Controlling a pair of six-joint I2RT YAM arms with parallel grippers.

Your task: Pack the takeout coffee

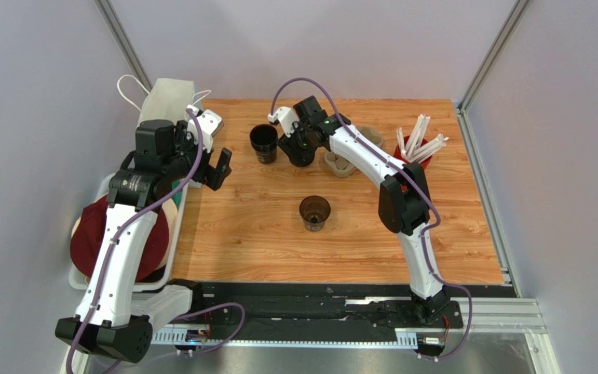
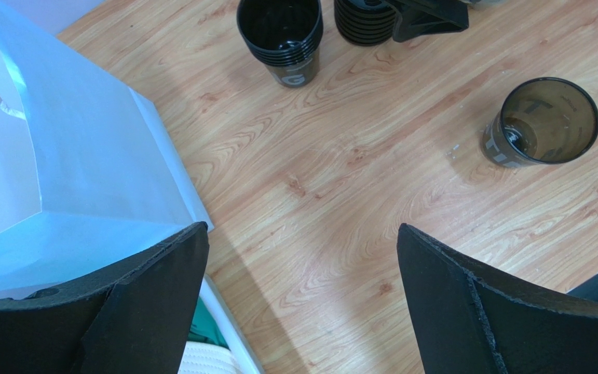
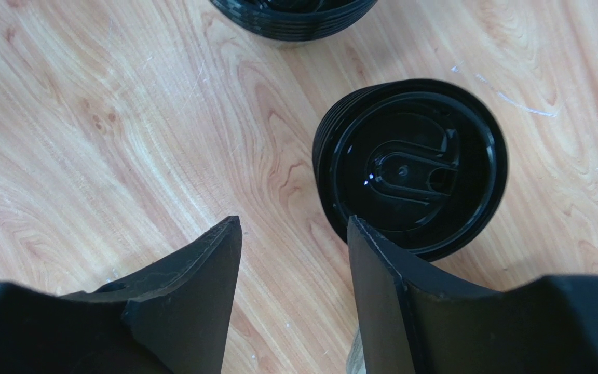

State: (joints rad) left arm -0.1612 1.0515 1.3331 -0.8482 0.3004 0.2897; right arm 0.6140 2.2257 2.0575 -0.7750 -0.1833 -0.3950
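The takeout coffee cup (image 1: 314,212) stands upright mid-table, black with a brown inside and no lid on it; it also shows in the left wrist view (image 2: 548,121). A short stack of black lids (image 3: 411,167) lies at the back, beside a taller stack of black cups (image 1: 263,143). My right gripper (image 3: 294,222) is open and empty, low over the table, one finger overlapping the near edge of the lid stack. My left gripper (image 2: 302,234) is open and empty, hovering beside the white paper bag (image 2: 68,171).
A brown cardboard cup carrier (image 1: 349,160) and a red holder of white sticks (image 1: 417,148) sit at the back right. A white bin (image 1: 171,234) with a dark red item hangs off the table's left edge.
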